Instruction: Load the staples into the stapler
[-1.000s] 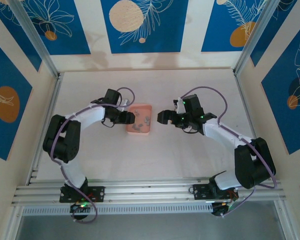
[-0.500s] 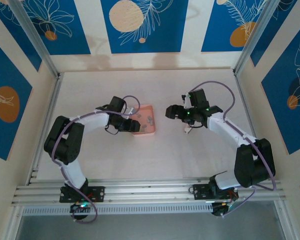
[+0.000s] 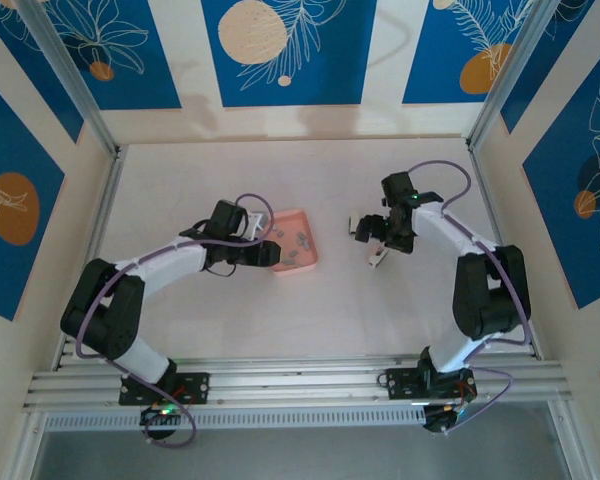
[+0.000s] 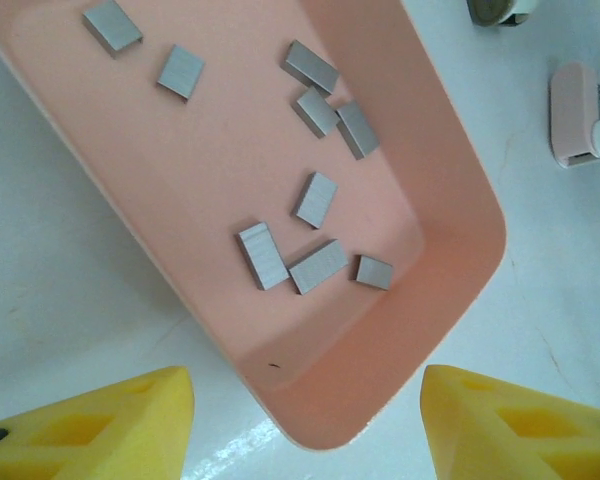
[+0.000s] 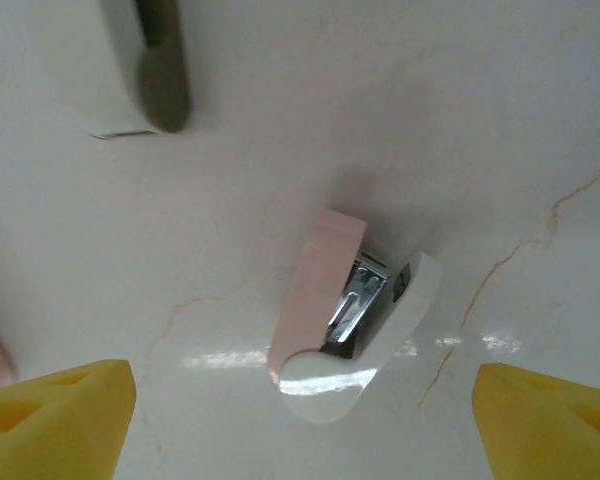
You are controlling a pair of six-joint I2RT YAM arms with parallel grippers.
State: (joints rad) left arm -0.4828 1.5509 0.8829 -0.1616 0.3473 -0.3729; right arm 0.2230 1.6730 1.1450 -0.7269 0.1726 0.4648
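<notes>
Several small grey staples (image 4: 317, 198) lie loose in the salmon-pink tray (image 4: 450, 270), which sits left of centre on the table, staples (image 3: 298, 240) showing in it from above. My left gripper (image 4: 305, 430) is open, its yellow fingertips (image 4: 90, 420) standing either side of the tray's near corner with a gap on both sides; from above the left gripper (image 3: 268, 251) sits at the tray's (image 3: 307, 262) left end. The pink-and-white stapler (image 5: 350, 320) lies on its side, its metal channel exposed. My right gripper (image 5: 300, 430) hangs open just above it. Stapler (image 3: 377, 257) and right gripper (image 3: 380, 235) are right of centre.
The stapler (image 4: 577, 115) lies a short way right of the tray. Metal rails run along the table's left, right and near edges (image 3: 300, 385). A dark blurred shape (image 5: 160, 70) sits at the top of the right wrist view.
My right gripper swung right and turned down over the stapler, its jaws narrowing a little. The left gripper shifted right and the tray moved slightly right with it.
</notes>
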